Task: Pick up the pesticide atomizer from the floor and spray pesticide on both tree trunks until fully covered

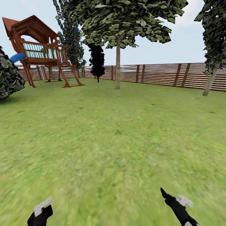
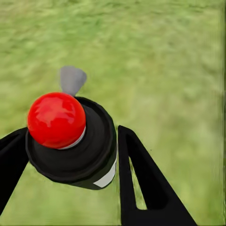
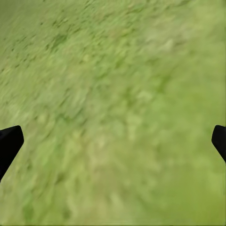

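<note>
Green lawn (image 1: 103,147) is stretching ahead to two bare-trunked trees (image 1: 117,62) by the fence (image 1: 163,74), no whitish mist showing on either, so all spraying is waiting. The sprayer (image 2: 70,141) is sitting clamped between the left gripper's (image 2: 66,160) fingers; the right gripper (image 3: 113,141) is hanging spread wide, holding nothing.

I have both arms low in the head view. My left tool (image 2: 70,150) has its fingers (image 2: 141,183) closed around the pesticide atomizer (image 2: 70,136). My right tool (image 3: 113,141) is spread wide, fingers (image 3: 9,141) far apart, angled down and forward.
</note>
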Tool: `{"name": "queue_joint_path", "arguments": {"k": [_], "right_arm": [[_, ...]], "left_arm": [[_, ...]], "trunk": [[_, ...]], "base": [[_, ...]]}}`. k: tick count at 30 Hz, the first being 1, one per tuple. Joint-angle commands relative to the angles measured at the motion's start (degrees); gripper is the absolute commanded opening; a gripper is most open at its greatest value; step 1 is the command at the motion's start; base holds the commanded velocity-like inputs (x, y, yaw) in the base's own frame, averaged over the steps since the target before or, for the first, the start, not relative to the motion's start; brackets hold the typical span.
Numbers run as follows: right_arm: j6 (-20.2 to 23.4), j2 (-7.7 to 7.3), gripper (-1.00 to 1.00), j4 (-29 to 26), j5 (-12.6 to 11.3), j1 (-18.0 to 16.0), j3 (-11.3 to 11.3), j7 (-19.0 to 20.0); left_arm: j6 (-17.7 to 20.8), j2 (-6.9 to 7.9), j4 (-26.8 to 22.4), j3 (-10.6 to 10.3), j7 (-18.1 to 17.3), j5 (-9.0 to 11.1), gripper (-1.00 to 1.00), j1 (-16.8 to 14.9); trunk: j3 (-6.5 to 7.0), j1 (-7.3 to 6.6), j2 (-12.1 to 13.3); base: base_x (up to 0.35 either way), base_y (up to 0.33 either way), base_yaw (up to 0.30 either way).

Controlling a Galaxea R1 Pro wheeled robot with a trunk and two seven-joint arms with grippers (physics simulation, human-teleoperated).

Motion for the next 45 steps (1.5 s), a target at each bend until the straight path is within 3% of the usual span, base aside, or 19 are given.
{"name": "queue_joint_path", "arguments": {"k": [1,45], "right_arm": [[-0.01,0.0,1.0,0.0,0.0,0.0,0.0,-0.02],[0.0,0.01,1.0,0.0,0.0,0.0,0.0,0.02]], "left_arm": [[0.01,0.0,0.0,-0.03,0.01,-0.02,-1.0,0.0],[0.02,0.0,0.0,-0.04,0.02,-0.02,-1.0,-0.01]], "trunk": [[0.0,0.0,0.0],[0.0,0.0,0.0]], "base": [[0.326,-0.08,0.0],[0.326,-0.08,0.0]]}}
